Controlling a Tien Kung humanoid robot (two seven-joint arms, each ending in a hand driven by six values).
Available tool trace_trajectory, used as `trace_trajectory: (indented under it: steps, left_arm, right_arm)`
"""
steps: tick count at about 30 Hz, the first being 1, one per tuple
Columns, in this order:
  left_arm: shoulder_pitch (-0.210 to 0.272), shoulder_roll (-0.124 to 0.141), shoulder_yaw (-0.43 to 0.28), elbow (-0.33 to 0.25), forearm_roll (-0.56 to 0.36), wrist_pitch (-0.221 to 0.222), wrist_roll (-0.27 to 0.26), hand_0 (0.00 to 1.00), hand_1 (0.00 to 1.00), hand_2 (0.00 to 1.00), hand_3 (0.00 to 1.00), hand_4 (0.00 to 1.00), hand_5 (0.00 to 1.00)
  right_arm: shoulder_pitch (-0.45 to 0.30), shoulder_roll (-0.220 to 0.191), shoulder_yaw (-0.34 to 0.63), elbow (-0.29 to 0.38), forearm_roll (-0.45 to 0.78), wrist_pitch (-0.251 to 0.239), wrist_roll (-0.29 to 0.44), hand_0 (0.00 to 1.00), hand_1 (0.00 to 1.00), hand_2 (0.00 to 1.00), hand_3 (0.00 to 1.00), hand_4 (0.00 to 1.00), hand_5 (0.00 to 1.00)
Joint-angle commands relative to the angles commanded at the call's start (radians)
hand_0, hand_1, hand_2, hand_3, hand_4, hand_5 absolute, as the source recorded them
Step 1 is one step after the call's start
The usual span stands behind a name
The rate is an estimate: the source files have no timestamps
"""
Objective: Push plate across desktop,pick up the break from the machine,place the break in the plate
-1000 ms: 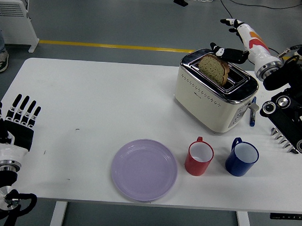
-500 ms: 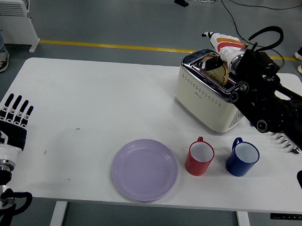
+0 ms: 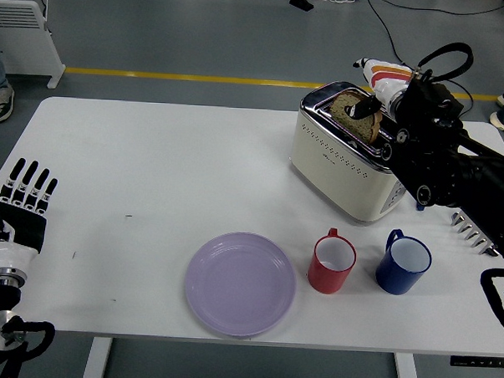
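A brown bread slice [image 3: 353,120] stands upright in the slot of the cream toaster [image 3: 345,168] at the table's back right. My right hand [image 3: 365,87], white and orange with a black thumb, hangs right over the slice's top, the thumb lying against its near face; the black right arm crosses the toaster's right end. An empty lilac plate [image 3: 241,282] lies near the front edge, in the middle. My left hand [image 3: 21,200] rests at the table's left edge, fingers spread, holding nothing.
A red mug [image 3: 332,261] and a blue mug [image 3: 403,263] stand between the toaster and the front edge, right of the plate. Small metal parts [image 3: 472,228] lie at the far right. A white heater [image 3: 25,28] stands on the floor behind.
My right hand swung in from behind the toaster and came down onto the bread slice, its arm now across the toaster's right end. The left hand barely moved.
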Motion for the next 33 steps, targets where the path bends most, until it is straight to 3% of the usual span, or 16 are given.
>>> trace_trajectory:
  steps: [2, 3, 14, 15, 26, 27, 32, 33]
  left_arm:
    - [-0.001, 0.0, 0.0, 0.001, -0.001, 0.0, 0.0, 0.825, 0.819, 0.806, 0.744, 0.56, 0.998]
    - [-0.001, 0.0, 0.001, 0.001, -0.001, 0.0, 0.0, 0.825, 0.817, 0.804, 0.743, 0.559, 0.998]
    - [-0.002, 0.0, -0.005, 0.015, -0.002, -0.001, 0.0, 0.825, 0.814, 0.803, 0.743, 0.559, 0.998]
    - [-0.001, 0.0, -0.005, 0.015, -0.002, -0.001, 0.0, 0.825, 0.812, 0.801, 0.742, 0.558, 0.998]
    - [-0.003, 0.0, -0.003, 0.022, 0.0, -0.001, 0.002, 0.823, 0.807, 0.795, 0.742, 0.56, 0.998]
    - [-0.003, 0.0, -0.002, 0.024, -0.001, -0.001, 0.002, 0.824, 0.803, 0.793, 0.742, 0.559, 0.998]
    - [-0.001, 0.0, 0.0, 0.029, 0.0, -0.002, 0.002, 0.824, 0.803, 0.793, 0.742, 0.559, 0.998]
    - [0.0, 0.0, 0.001, 0.029, 0.0, -0.002, 0.002, 0.824, 0.798, 0.788, 0.742, 0.558, 0.998]
  right_arm:
    - [0.005, 0.0, -0.017, -0.016, 0.016, 0.003, 0.001, 0.794, 0.788, 0.798, 0.862, 0.784, 0.281]
    - [0.006, 0.0, -0.019, -0.018, 0.018, 0.004, 0.002, 0.717, 0.728, 0.719, 0.829, 0.776, 0.281]
    - [0.005, 0.0, -0.039, -0.044, 0.081, -0.003, 0.02, 0.677, 0.703, 0.687, 0.815, 0.767, 0.283]
    - [0.006, 0.0, -0.046, -0.045, 0.09, -0.006, 0.023, 0.619, 0.662, 0.632, 0.711, 0.73, 0.271]
    - [0.014, 0.0, -0.143, -0.062, 0.211, 0.006, 0.043, 0.561, 0.617, 0.598, 0.662, 0.688, 0.241]
    - [0.015, 0.0, -0.152, -0.063, 0.227, 0.008, 0.044, 0.504, 0.565, 0.544, 0.622, 0.608, 0.217]
    - [0.016, 0.0, -0.17, -0.062, 0.269, 0.026, 0.048, 0.504, 0.565, 0.544, 0.622, 0.608, 0.217]
    - [0.015, 0.0, -0.172, -0.062, 0.275, 0.031, 0.048, 0.436, 0.513, 0.52, 0.587, 0.506, 0.173]
